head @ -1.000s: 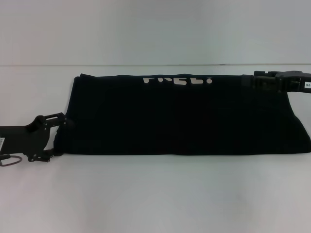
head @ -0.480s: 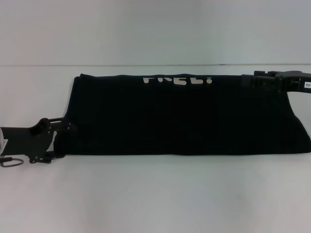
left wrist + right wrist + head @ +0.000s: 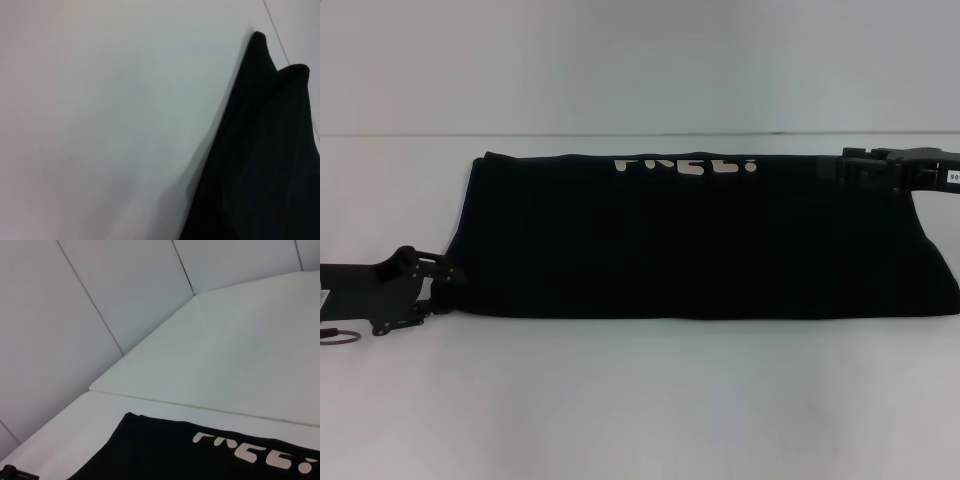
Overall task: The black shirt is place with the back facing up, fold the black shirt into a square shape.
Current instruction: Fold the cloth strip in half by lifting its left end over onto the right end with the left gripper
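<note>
The black shirt [image 3: 700, 240] lies on the white table as a long folded band, its white lettering [image 3: 685, 166] along the far edge. My left gripper [image 3: 445, 275] is at the band's near left corner, touching or just beside the cloth. My right gripper [image 3: 847, 168] rests at the far right corner, over the cloth's far edge. In the left wrist view the shirt [image 3: 270, 150] shows as a dark folded corner on the table. From the right wrist the shirt [image 3: 165, 450] and its lettering [image 3: 255, 452] are seen.
The white table [image 3: 640, 400] stretches wide in front of the shirt and to its left. A pale panelled wall [image 3: 100, 300] stands behind the table's far edge. A thin cable loop [image 3: 338, 337] hangs by the left arm.
My left gripper has partly closed, staying in place at the shirt's near left corner. The right gripper and the shirt have stayed put.
</note>
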